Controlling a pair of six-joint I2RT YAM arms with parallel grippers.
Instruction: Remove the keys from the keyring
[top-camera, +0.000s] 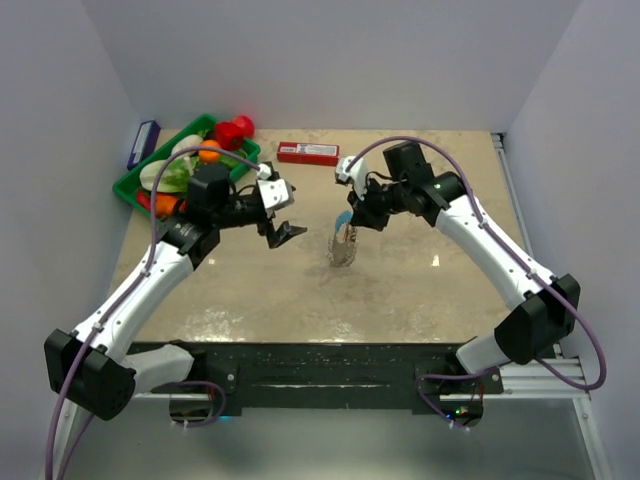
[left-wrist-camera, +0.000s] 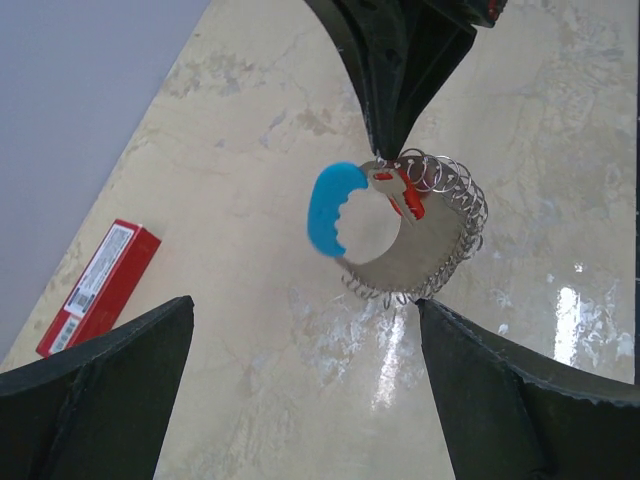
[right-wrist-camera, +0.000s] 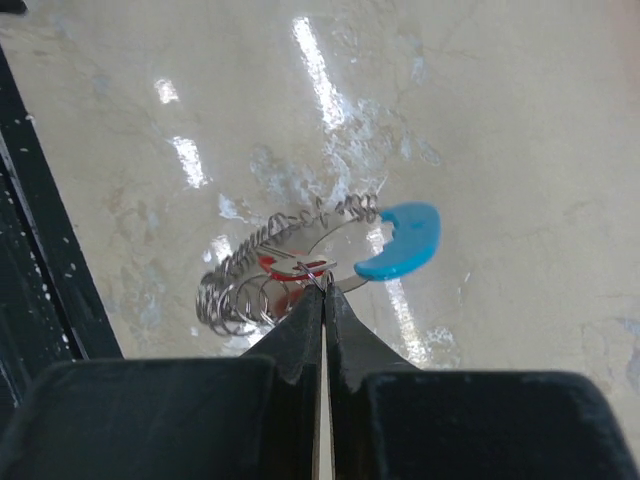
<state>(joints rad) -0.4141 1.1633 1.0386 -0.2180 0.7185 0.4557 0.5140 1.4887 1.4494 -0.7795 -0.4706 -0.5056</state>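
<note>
The keyring (top-camera: 345, 240) hangs over the middle of the table from my right gripper (top-camera: 353, 214), which is shut on it at its top. The loop has a bright blue curved section (left-wrist-camera: 330, 207) and a fringe of small silvery wire rings (left-wrist-camera: 452, 232), plus one piece with a red part (left-wrist-camera: 411, 201). In the right wrist view the shut fingertips (right-wrist-camera: 325, 292) pinch a thin wire ring beside the red piece (right-wrist-camera: 283, 268), with the blue section (right-wrist-camera: 404, 241) to the right. My left gripper (top-camera: 284, 226) stands wide open left of the keyring, holding nothing (left-wrist-camera: 305, 310).
A long red box (top-camera: 307, 152) lies at the back of the table. A green tray (top-camera: 128, 187) of toy vegetables sits at the back left, with a blue box (top-camera: 143, 143) against the wall. The table's black front edge (right-wrist-camera: 30, 220) shows in the right wrist view.
</note>
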